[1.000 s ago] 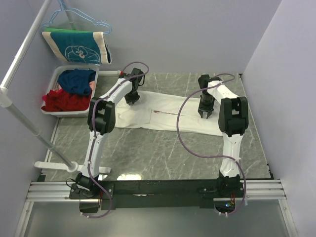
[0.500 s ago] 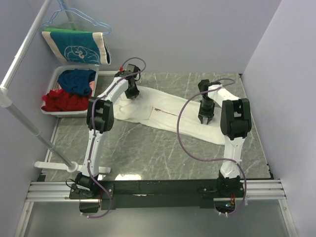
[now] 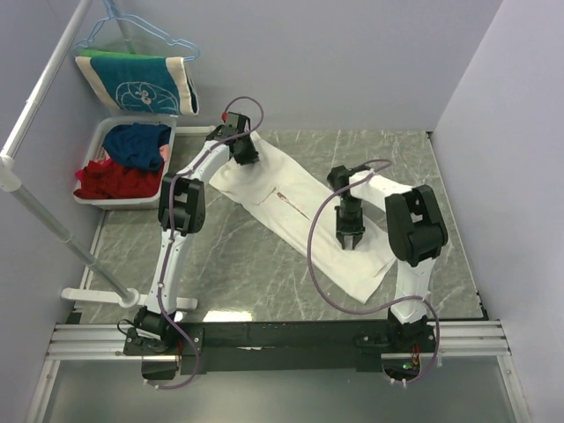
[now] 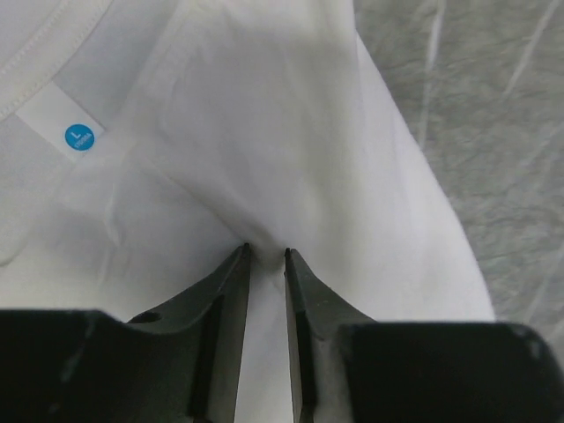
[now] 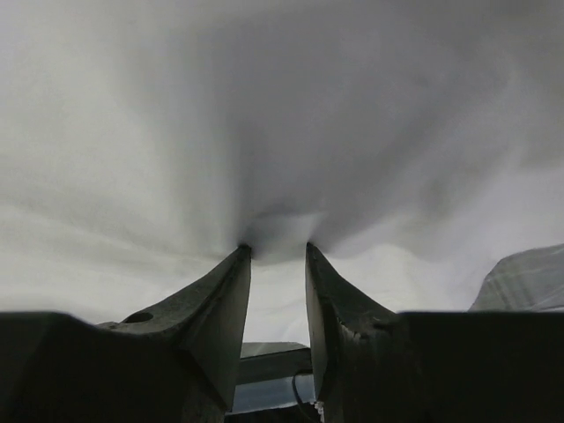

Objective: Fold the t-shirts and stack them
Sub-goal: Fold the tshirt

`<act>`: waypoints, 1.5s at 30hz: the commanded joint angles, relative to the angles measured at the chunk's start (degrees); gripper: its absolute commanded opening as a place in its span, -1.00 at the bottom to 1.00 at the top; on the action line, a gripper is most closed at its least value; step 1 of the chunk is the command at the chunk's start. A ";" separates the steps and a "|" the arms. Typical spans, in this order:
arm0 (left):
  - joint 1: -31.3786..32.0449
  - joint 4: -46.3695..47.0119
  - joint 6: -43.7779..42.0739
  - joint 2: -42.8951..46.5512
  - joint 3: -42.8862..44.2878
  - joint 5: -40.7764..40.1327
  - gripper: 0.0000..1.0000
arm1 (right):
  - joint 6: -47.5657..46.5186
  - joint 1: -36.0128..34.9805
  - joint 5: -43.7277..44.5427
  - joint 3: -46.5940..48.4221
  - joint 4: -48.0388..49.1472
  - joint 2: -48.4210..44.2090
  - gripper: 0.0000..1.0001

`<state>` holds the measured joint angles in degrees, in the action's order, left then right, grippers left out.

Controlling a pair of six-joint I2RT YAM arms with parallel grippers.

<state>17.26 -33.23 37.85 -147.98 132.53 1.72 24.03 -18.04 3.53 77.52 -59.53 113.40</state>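
Observation:
A cream-white t-shirt (image 3: 291,198) lies stretched in a long diagonal band on the marble table (image 3: 247,273), from far left to near right. A dark mark shows near its middle; the print is hidden. My left gripper (image 3: 245,154) is at its far-left end, shut on a puckered fold of the cloth (image 4: 264,115), next to the collar label with a blue dot (image 4: 77,137). My right gripper (image 3: 348,238) is over the near-right part, its tips (image 5: 275,248) parted and pressing on the same shirt (image 5: 264,106).
A grey bin (image 3: 97,141) with red and blue clothes stands at the far left. Above it a green-and-cream shirt (image 3: 132,81) hangs on a blue hanger. A white pole rack (image 3: 53,220) runs down the left side. Walls close the back and the right.
The shirt has swung from lying across the table to a diagonal. My left gripper moved farther back and a little to the right with its end. My right gripper moved nearer and leftward with its end.

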 commanded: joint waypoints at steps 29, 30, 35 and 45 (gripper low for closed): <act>3.05 42.66 8.42 2.06 -7.16 29.50 -0.22 | 2.16 -27.57 -7.67 12.84 4.07 3.68 -0.30; 3.05 41.42 6.65 4.00 -8.68 28.09 -0.22 | 2.25 -27.66 -5.22 12.66 4.07 2.88 -0.30; 2.61 26.17 -2.14 13.94 -11.59 16.85 -0.27 | 1.28 -27.57 2.43 12.84 3.01 -0.90 -0.23; 2.70 9.77 -7.88 28.51 -22.74 -1.54 -0.53 | -4.16 -26.87 5.61 12.66 10.48 4.71 0.46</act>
<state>19.81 -15.38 33.61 -125.16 115.02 7.99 23.00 -45.34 7.25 88.29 -53.58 115.81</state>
